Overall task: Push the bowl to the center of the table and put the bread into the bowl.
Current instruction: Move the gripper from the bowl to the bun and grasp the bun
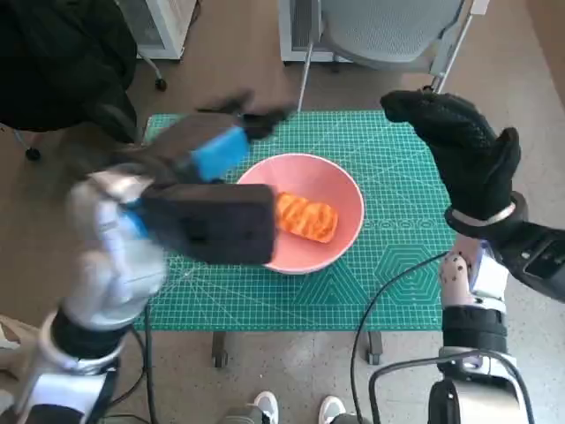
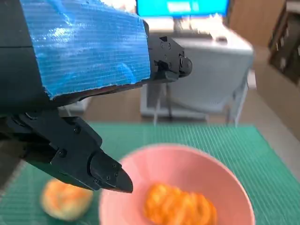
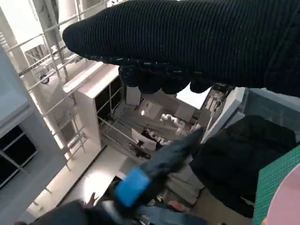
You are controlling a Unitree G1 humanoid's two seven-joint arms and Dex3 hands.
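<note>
I see the bread (image 1: 306,217) lying inside the pink bowl (image 1: 340,190), which sits near the middle of the green mat (image 1: 397,265). A second roll (image 2: 65,199) rests on the mat just beside the bowl. My left hand (image 1: 212,150) hovers above the bowl's left rim, fingers spread, holding nothing. My right hand (image 1: 459,150) is raised near the mat's right edge, open and empty. I judge placement complete; I should keep my right hand still and draw my left hand back to the left, avoiding the rim.

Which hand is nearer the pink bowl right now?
Left. The left hand hovers open over the pink bowl's far-left rim; the right hand is raised off its right side, apart.
</note>
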